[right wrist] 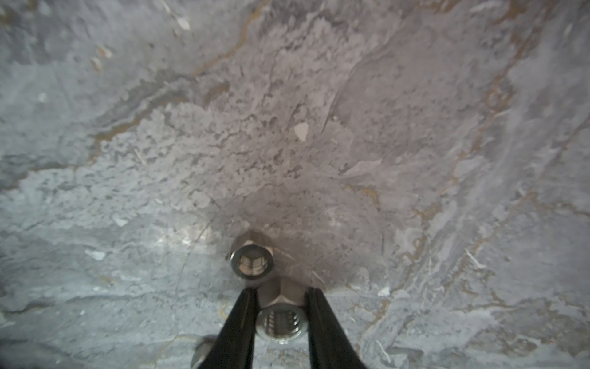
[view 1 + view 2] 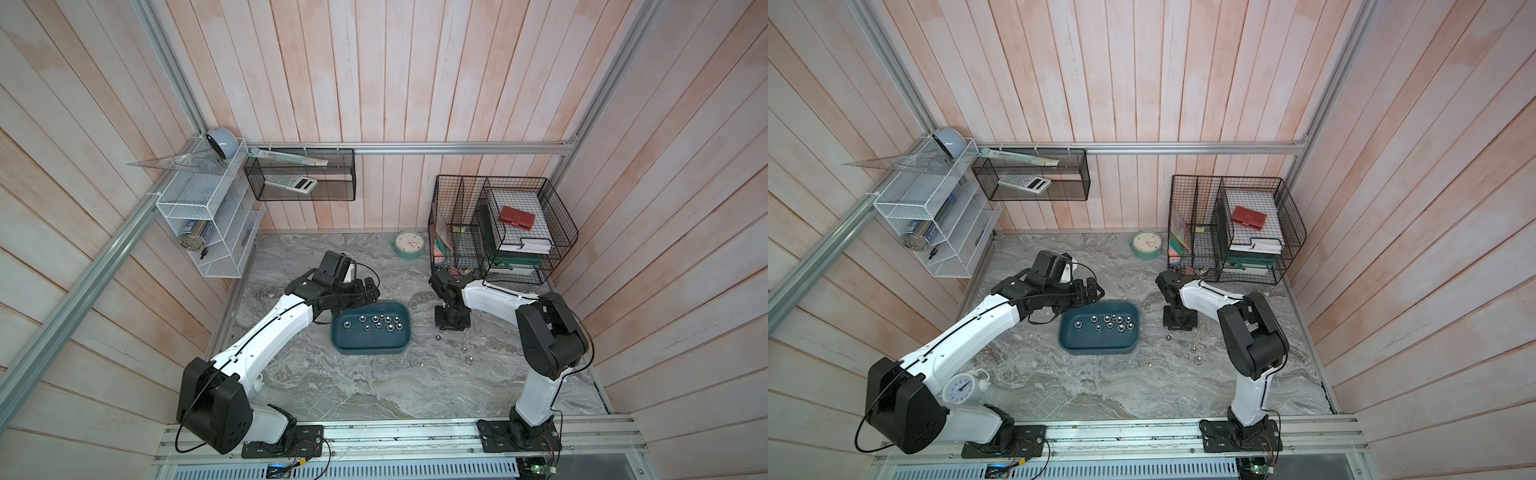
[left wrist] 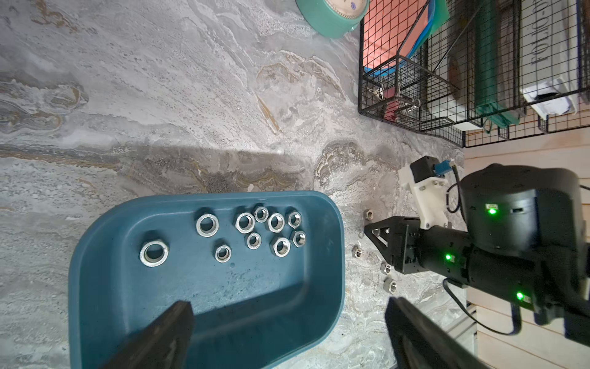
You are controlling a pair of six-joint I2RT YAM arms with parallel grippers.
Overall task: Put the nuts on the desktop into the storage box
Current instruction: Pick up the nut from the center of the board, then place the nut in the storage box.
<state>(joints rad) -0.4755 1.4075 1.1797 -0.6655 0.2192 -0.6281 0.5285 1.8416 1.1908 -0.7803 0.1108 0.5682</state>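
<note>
grey marble desktop [image 1: 127, 127] is lying bare around the held nut [image 1: 281, 322], a shiny hex with its threaded bore showing. right gripper [image 1: 281, 290] is pinching its flats. neighbour nut [image 1: 252, 260] is sitting just beyond the fingertips, so lifting straight up seems wisest. storage box [image 3: 95, 287], holding ten nuts [image 3: 245, 222], is lying just ahead of the wide-open left gripper [image 3: 289, 305].

Open desktop [image 2: 374, 386] lies before the storage box [image 2: 370, 350]; wire baskets [image 2: 453, 216] and clock [image 2: 409, 244] block the back. A second nut [image 1: 252, 259] crowds the nut [image 1: 281, 322] in the right gripper [image 1: 281, 290].
</note>
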